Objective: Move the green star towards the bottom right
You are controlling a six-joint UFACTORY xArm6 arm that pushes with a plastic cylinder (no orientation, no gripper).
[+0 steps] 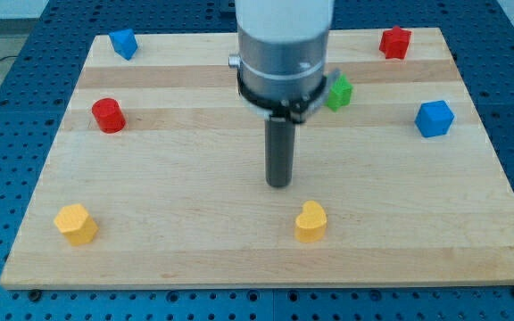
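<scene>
A green block (339, 92), its shape partly hidden behind the arm's grey body, sits at the upper middle-right of the wooden board (194, 241). Only its right part shows, so I cannot confirm the star shape. My tip (279, 184) rests on the board near the centre, below and to the left of the green block, clearly apart from it. A yellow heart-shaped block (310, 222) lies just below and right of my tip.
A blue block (124, 43) at top left, a red star-like block (395, 42) at top right, a blue cube (435, 119) at right, a red cylinder (109, 116) at left, a yellow block (76, 224) at bottom left.
</scene>
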